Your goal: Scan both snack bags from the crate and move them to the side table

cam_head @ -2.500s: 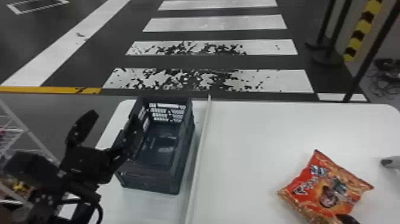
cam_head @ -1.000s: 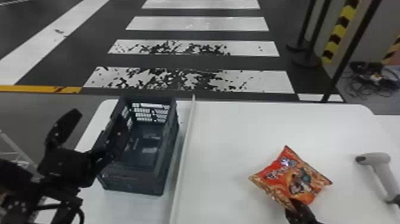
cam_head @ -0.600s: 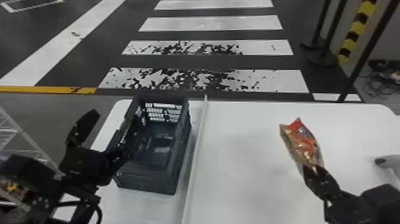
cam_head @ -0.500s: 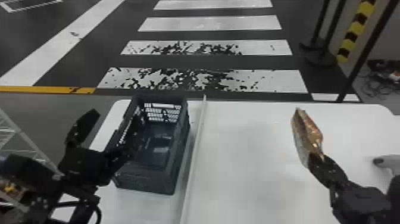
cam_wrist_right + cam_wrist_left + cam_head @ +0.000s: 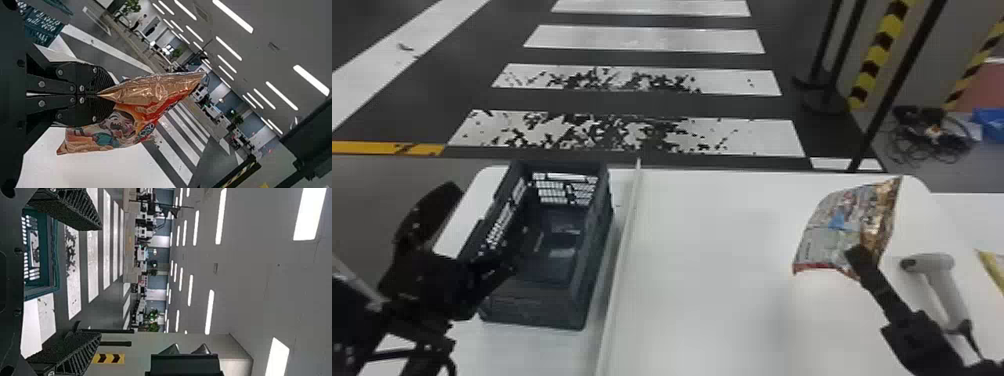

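Near left: left gripper [image 5: 486,217], fingers spread wide, empty, by dark plastic lattice-sided crate [image 5: 532,306]. Near right: right gripper [image 5: 857,256], fingers pinched together on orange snack bag [image 5: 837,225], bag raised over white table [image 5: 707,260]. Pale handheld barcode scanner [image 5: 934,267] on table, near bag. Beyond table: worn white crosswalk stripes [image 5: 772,135], tangled dark cables [image 5: 922,145], black-and-yellow striped post [image 5: 878,55].
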{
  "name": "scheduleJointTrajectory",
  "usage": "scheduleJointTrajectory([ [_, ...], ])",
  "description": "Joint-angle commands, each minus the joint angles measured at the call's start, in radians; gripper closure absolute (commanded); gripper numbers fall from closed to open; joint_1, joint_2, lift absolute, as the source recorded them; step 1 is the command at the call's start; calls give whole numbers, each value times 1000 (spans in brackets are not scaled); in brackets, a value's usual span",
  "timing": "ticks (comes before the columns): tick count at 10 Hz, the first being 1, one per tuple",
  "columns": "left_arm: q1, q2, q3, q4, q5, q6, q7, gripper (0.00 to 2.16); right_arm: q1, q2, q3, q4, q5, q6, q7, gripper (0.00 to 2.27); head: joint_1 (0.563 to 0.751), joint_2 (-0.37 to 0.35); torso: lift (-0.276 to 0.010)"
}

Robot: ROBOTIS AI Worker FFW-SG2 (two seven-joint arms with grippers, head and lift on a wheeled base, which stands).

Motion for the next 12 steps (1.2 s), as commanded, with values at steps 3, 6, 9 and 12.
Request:
scheduleJointTrajectory([
  [3, -17, 35, -31, 15, 8, -6, 3, 33, 19, 32, -45, 129, -271, -46, 11, 2243, 695, -62, -95],
  [6, -37, 60, -57, 26, 14, -15, 3, 33, 66, 32, -47, 158, -353, -147, -9, 2243, 695, -115, -95],
  [9, -65, 69, -85, 35, 17, -21, 6, 33, 108, 32, -18, 204, -430, -230, -67, 2243, 695, -186, -95],
  [12, -68, 69, -90, 50, 17, -30, 5, 33, 115, 32, 63, 204, -379, -310, -130, 2246, 695, -203, -95],
])
